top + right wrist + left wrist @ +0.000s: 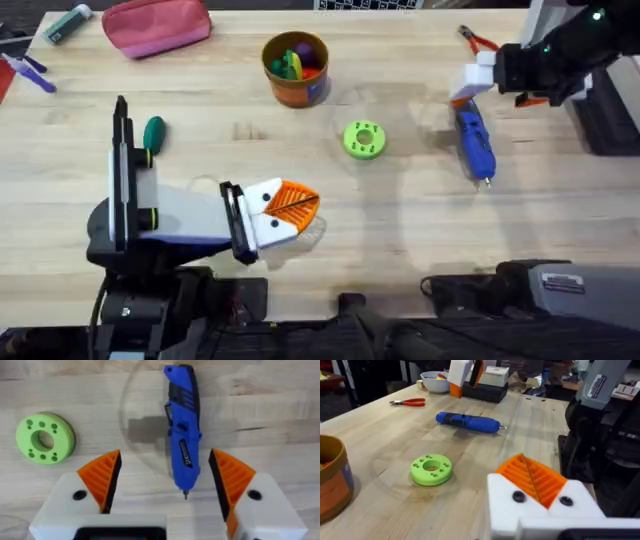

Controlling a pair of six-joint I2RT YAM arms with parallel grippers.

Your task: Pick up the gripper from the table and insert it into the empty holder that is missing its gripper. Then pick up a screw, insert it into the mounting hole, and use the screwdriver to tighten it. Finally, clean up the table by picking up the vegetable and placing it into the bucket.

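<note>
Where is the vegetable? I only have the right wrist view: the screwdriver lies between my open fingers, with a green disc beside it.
Observer: In the overhead view, the vegetable lies on the table, far to the left of the green disc.
Operator: And the bucket?
Observer: The bucket stands upright near the table's far edge. Sideways, it sits between the vegetable and the disc, and it has toy pieces inside.
</note>
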